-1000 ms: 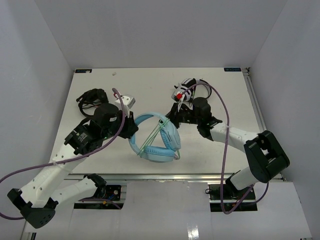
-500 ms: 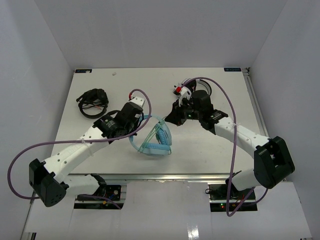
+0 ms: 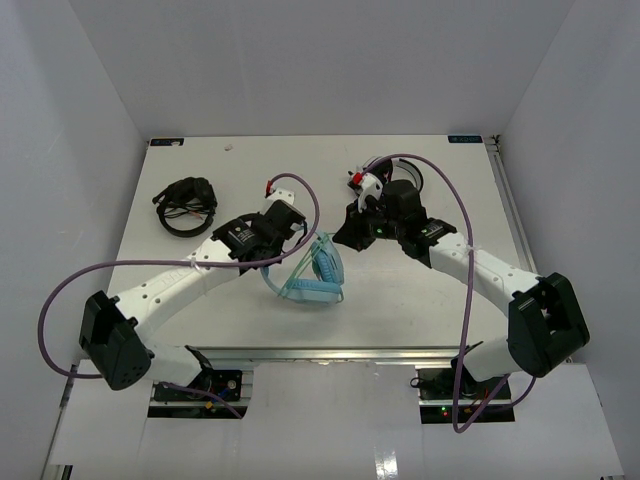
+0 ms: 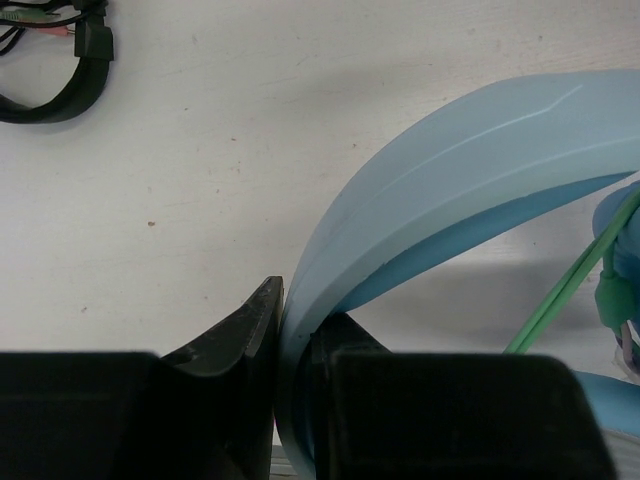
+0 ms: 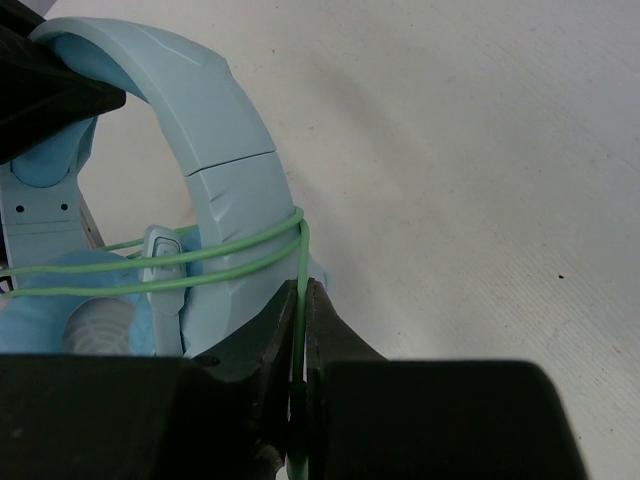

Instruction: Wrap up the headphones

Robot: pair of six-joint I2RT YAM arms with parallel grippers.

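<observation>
Standing tipped up toward the front of the table [image 3: 300, 170], between the two arms, the headphones [image 3: 305, 280] look to rest on their ear cups with the band raised. Left hand [image 4: 297, 320] is clamped on the headband [image 4: 450, 160], a finger each side of the blue arc, propping the whole thing up. Right hand [image 5: 303, 300] has its fingers pinched tight on the cable [image 5: 230, 255], and you can see the green line running taut from that pinch up and over the band. A couple of passes lie across the band already, side by side, near the little inline control.

So I'd call this mid-wrap: one hand anchors, the other winds. Next move, I reckon, asks the right hand to carry the cable round the band again without letting it go slack, while the left holds firm so the headphones don't roll. How much cable is left I can't tell.

Farther back, black headphones [image 3: 185, 205] lie on the left, well clear, and a white-and-black pair [image 3: 375, 175] sits just behind the right arm.
</observation>
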